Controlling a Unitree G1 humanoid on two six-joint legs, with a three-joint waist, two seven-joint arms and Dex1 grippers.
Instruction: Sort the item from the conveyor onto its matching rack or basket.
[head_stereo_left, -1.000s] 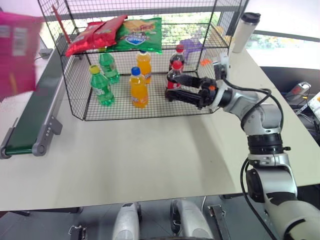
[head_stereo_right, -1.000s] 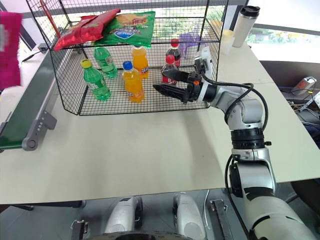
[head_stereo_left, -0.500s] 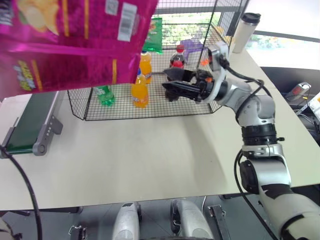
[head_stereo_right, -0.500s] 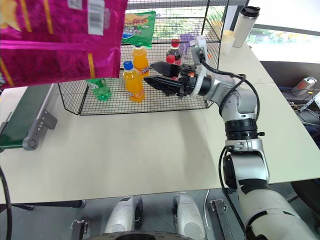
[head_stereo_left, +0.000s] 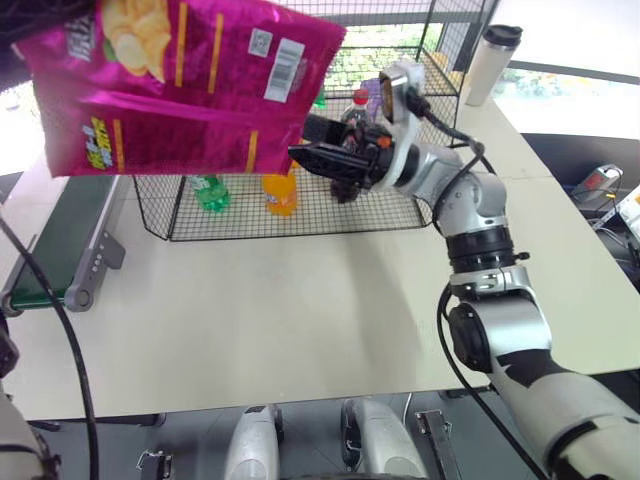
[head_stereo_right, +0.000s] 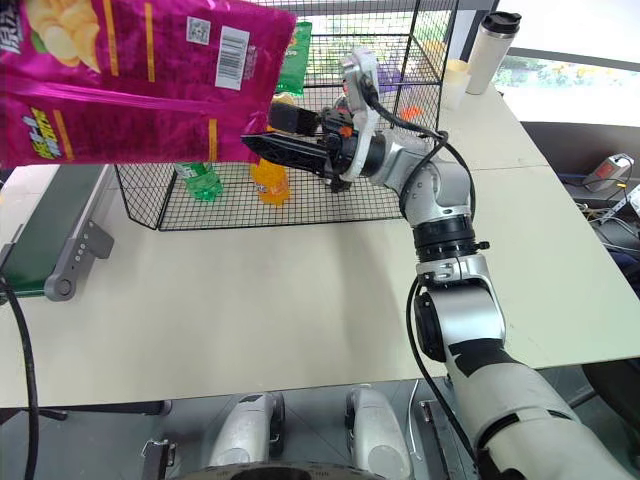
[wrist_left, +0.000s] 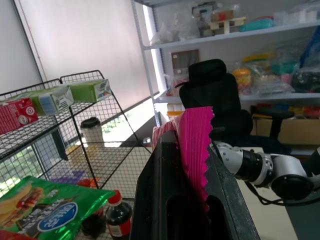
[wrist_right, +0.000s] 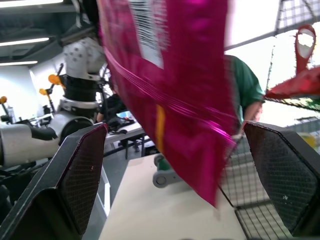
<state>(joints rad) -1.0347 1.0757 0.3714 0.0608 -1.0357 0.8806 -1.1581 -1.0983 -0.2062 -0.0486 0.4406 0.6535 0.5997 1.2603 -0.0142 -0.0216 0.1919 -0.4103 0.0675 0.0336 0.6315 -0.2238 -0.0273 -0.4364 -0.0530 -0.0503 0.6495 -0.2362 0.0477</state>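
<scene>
The item, a magenta-pink crisp bag (head_stereo_left: 190, 95), hangs high in the air in front of the black wire rack (head_stereo_left: 400, 212). My left gripper (wrist_left: 187, 137) is shut on the bag's crimped top edge. My right gripper (head_stereo_left: 300, 138) is open and points left at the bag's lower right corner. In the right wrist view the bag (wrist_right: 170, 95) hangs between the wide-apart fingers (wrist_right: 82, 180) without touching either pad. The dark-green conveyor (head_stereo_left: 55, 245) runs along the table's left side, below the bag.
The rack's floor holds a green bottle (head_stereo_left: 207, 190), an orange bottle (head_stereo_left: 283, 195) and a cola bottle (head_stereo_left: 358, 108). A green bag (head_stereo_right: 297, 55) lies on its upper shelf. A tumbler (head_stereo_left: 492, 60) stands at the back right. A person in green (wrist_right: 245, 90) stands beyond the rack.
The pink bag has swung in from the left edge to hang before the rack. My right gripper, still open, has moved left and up until the bag's corner sits between its fingers.
</scene>
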